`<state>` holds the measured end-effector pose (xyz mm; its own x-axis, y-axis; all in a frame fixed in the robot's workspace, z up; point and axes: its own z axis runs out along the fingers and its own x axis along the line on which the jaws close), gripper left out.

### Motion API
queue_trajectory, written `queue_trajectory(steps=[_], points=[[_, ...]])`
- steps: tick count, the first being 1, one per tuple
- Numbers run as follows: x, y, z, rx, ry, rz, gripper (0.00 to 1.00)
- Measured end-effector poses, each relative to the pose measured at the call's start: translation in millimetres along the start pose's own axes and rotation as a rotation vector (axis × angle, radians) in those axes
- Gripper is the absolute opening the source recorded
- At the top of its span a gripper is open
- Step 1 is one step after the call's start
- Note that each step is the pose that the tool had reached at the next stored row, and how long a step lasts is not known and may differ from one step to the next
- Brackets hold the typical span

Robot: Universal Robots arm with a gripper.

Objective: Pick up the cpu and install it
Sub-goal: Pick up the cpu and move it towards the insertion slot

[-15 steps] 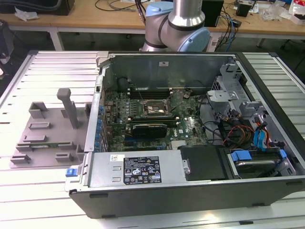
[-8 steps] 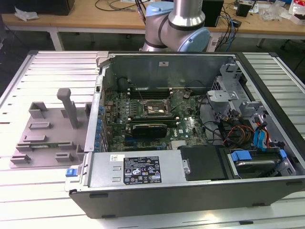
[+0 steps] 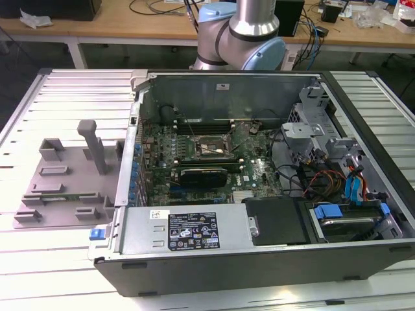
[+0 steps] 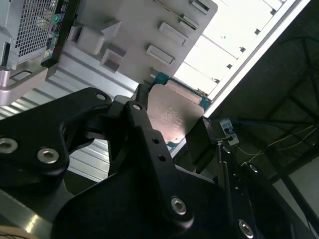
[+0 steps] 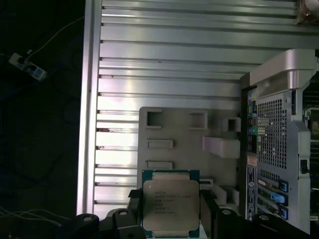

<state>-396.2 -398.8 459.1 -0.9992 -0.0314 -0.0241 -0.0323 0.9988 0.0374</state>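
Cpu [image 5: 171,206] sits clamped within the pincer [image 5: 171,199].

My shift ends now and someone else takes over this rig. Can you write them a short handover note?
Gripper: shut on the cpu, gripping two opposite edges, with the metal top facing the first wrist camera.
Cpu: held in the air above the grey holder tray, beside the computer case.
Done: pickup.
Left: install. The cpu is not yet at the socket on the board inside the case.
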Motion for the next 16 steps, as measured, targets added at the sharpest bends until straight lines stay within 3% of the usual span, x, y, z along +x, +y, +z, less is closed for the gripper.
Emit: queue_trajectory(steps=[5, 11, 16], points=[[-0.1, 0.2, -5.0, 0.0000, 0.0000, 0.000, 0.55], [-23.0, -0.5, -4.5, 0.0000, 0.0000, 0.000, 0.55], [-33.2, -0.9, -4.3, -0.0001, 0.0000, 0.000, 0.55]])
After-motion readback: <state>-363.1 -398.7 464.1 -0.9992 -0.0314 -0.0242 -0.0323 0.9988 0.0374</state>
